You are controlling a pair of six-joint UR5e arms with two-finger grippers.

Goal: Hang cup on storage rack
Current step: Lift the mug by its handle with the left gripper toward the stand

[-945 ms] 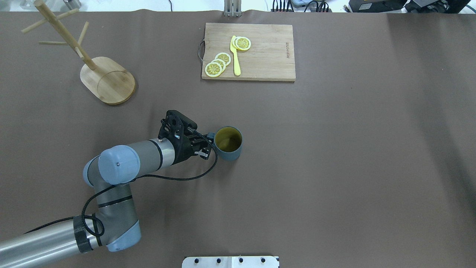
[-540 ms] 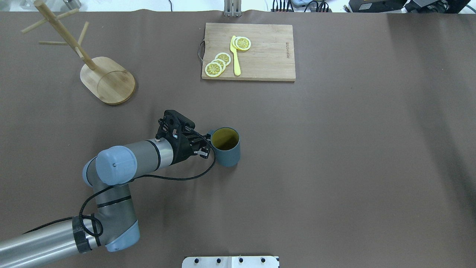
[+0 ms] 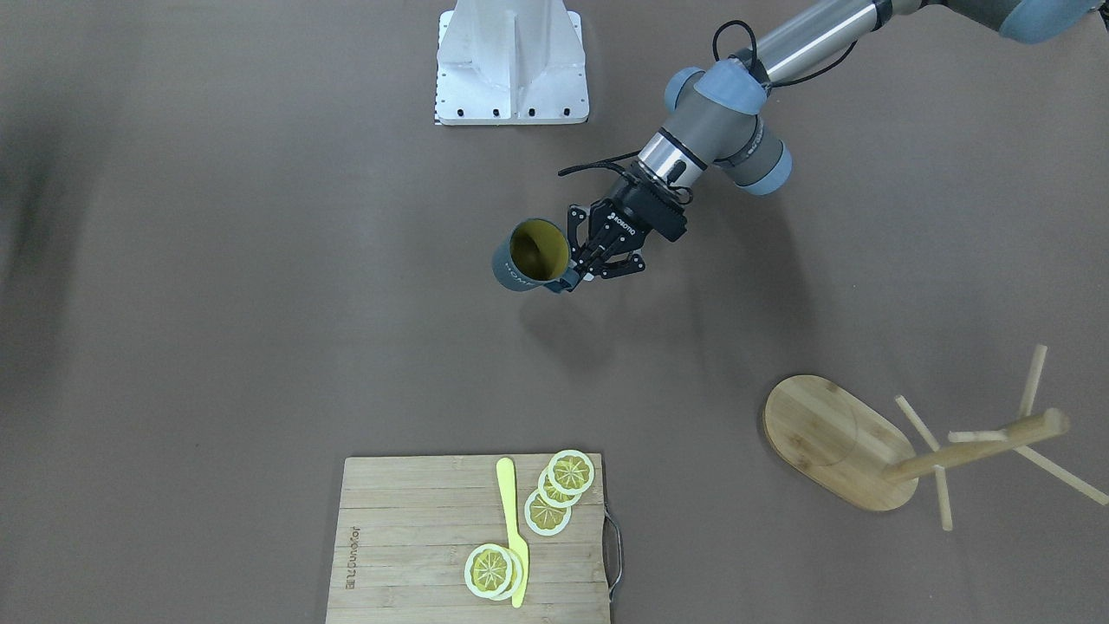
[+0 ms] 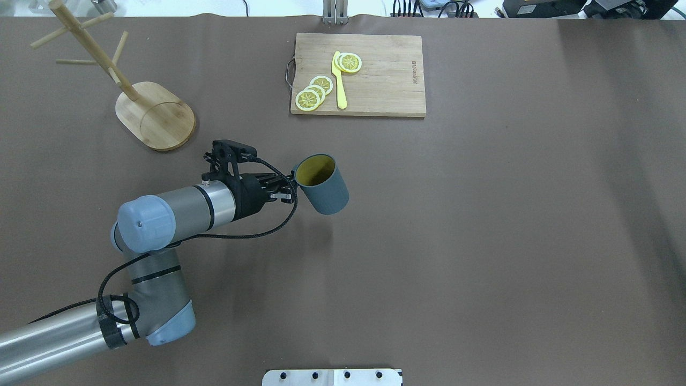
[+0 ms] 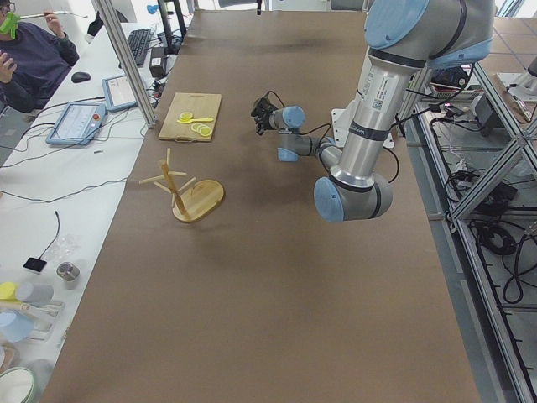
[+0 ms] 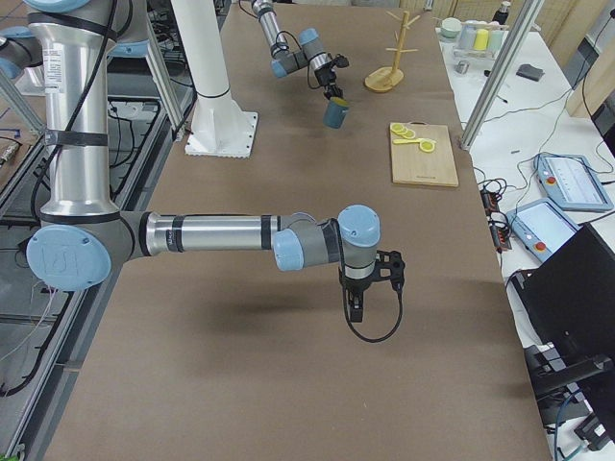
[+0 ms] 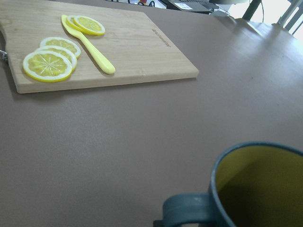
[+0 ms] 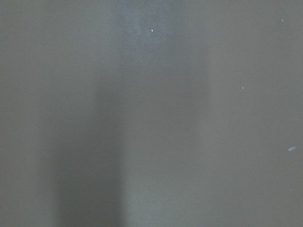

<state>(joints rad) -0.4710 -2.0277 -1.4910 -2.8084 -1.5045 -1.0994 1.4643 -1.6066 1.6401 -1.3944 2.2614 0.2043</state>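
The brown-covered desk (image 4: 482, 241) bears everything. The right arm (image 6: 211, 233) reaches over the desk's right end; whether the right gripper (image 6: 356, 305) is open or closed cannot be told. The left arm (image 4: 177, 209) reaches toward the desk's middle. A bamboo cutting board (image 4: 386, 80) lies at the middle of the far edge. The storage rack (image 4: 155, 115) stands near the far left corner. The left gripper (image 4: 286, 188) clamps the handle of the cup (image 4: 328, 193), which is tilted and clear of the desk, left of centre. A yellow knife (image 4: 340, 86) and lemon slices (image 4: 308, 99) lie on the board.
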